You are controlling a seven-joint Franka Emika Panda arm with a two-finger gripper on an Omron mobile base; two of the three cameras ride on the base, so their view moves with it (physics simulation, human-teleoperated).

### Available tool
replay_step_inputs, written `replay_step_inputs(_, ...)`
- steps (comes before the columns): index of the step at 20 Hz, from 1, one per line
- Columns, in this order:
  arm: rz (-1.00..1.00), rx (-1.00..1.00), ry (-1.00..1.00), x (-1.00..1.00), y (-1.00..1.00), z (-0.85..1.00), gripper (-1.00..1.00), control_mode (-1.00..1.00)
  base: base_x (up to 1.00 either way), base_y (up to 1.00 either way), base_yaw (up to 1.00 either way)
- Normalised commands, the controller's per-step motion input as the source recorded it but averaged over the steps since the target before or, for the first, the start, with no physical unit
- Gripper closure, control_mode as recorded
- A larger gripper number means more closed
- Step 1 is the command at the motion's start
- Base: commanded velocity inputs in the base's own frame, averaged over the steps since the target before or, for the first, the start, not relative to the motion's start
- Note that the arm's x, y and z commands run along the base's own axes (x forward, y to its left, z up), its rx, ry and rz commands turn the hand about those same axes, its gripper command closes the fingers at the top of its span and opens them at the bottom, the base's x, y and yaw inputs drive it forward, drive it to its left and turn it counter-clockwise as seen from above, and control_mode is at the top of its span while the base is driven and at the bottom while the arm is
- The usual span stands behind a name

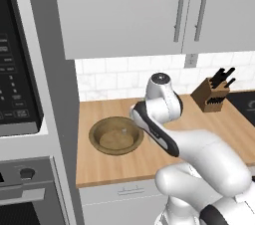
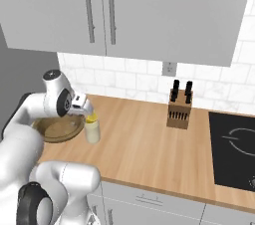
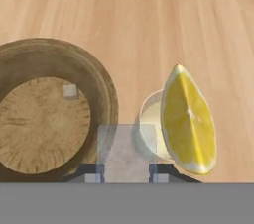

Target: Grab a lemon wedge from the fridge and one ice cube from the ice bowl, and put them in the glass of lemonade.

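In the hand view my gripper (image 3: pixel 126 171) is shut on a translucent ice cube (image 3: pixel 126 151), held just above the glass of lemonade (image 3: pixel 148 119). The yellow lemon wedge (image 3: pixel 188 119) sits at the glass's mouth, beside the cube. From the right base view, the gripper (image 2: pixel 87 107) hangs right over the glass (image 2: pixel 92 132), with the lemon wedge (image 2: pixel 91 118) at its top. The brown ice bowl (image 3: pixel 101 77) stands just left of the glass, with a small ice cube (image 3: pixel 69 90) lying inside. The bowl (image 1: pixel 94 134) also shows on the counter beside my arm. The fridge is out of view.
A wooden knife block (image 2: pixel 180 109) stands at the back of the wooden counter (image 2: pixel 144 144). A black cooktop (image 2: pixel 234 144) lies to the right. Grey wall cabinets (image 2: pixel 149 10) hang overhead. A microwave and oven column (image 1: pixel 20 94) borders the counter's left end.
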Motion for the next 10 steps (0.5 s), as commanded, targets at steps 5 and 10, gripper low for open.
replay_step_inputs(5, -0.01, -0.01, 0.07, 0.04, -0.09, 0.47, 1.00, -1.00, 0.00, 0.00, 0.00)
replay_step_inputs(10, 0.00, 0.00, 0.07, 0.00, -0.21, 0.23, 1.00, -1.00, 0.00, 0.00, 0.00)
